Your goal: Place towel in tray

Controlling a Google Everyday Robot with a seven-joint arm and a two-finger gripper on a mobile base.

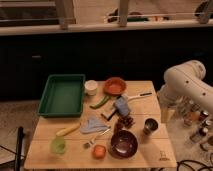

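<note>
Tray (45, 96): back left corner.
Towel (94, 125): by the tray's front corner.
Gripper (166, 111): past the table's (145, 156) right edge; open or closed, cannot tell.

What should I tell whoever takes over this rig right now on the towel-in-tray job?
Gripper: in view, pointing down by the right edge of the table.
Towel: lying on the table, just off the tray's near right corner, apart from it.
Tray: back left of the table, nothing in it.
Done: nothing yet.
Left: reach over, grasp the towel, lift it, set it in the tray.
</note>
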